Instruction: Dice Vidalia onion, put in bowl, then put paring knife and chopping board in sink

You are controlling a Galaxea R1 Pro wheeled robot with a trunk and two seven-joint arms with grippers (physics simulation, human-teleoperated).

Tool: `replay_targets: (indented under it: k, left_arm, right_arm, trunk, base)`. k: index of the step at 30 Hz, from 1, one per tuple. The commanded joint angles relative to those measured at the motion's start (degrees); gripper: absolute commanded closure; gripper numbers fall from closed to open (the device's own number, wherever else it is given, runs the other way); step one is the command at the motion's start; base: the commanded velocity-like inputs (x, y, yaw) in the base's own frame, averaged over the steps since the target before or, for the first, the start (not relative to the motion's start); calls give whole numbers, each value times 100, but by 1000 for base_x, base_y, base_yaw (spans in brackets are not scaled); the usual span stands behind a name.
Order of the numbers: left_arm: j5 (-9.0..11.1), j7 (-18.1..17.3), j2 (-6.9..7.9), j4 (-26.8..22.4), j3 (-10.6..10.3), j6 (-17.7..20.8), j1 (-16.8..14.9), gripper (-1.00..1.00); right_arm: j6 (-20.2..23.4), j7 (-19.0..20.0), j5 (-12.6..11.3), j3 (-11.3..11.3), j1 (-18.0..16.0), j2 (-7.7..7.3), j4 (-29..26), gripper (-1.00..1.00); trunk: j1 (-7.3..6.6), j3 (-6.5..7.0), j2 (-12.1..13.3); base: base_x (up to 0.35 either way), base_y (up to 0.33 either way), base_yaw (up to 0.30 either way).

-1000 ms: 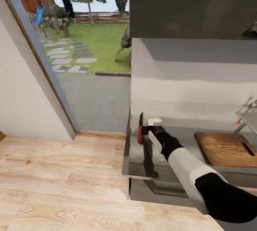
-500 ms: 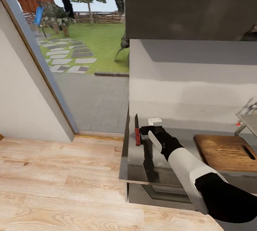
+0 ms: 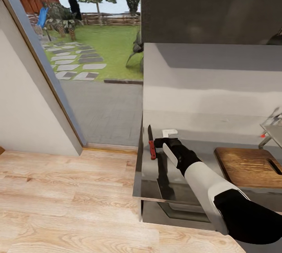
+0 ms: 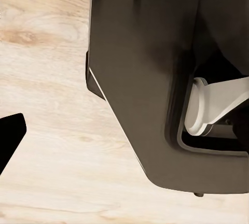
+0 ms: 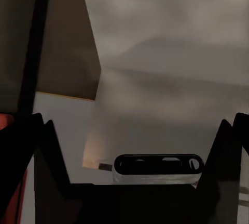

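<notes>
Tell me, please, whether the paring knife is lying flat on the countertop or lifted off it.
Lying flat: the paring knife rests on the countertop, just beside the right hand.

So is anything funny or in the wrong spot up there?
Yes. The paring knife lies right at the countertop's far left end, near the edge, well apart from the chopping board. The right gripper is beside it, jaws open.

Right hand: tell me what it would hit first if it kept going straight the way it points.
Probably the countertop. The right hand points down at it; the paring knife lies just beside its line. Depth is unclear.
</notes>
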Motion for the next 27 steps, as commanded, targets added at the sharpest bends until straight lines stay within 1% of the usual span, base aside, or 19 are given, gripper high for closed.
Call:
replay_targets:
  k: [1, 13, 16, 24, 27]
  left_arm:
    - [49, -5, -2, -9, 1, -5, 3, -100]
    - [49, -5, -6, 15, 1, -5, 3, -100]
    - [49, -5, -9, 39, 1, -5, 3, -100]
    - [46, -5, -6, 52, 1, -5, 3, -100]
    - [46, -5, -3, 50, 1, -5, 3, -100]
  right_arm:
    - [29, -42, -85, 46, -2, -4, 318, -100]
    - [29, -46, -85, 46, -2, -13, 318, -100]
    - [29, -47, -85, 46, -2, -13, 318, -100]
    - [29, -47, -88, 46, -2, -13, 318, -100]
    - [29, -47, -92, 46, -2, -9, 318, -100]
  trunk:
    - [6, -11, -7]
    - [6, -11, -7]
    - [6, -11, -7]
    - [6, -11, -7]
    - [6, -11, -7]
  base:
    - [0, 2, 0]
    - [0, -4, 0]
    - [0, -189, 0]
    - [-45, -271, 0]
    - [-34, -100, 0]
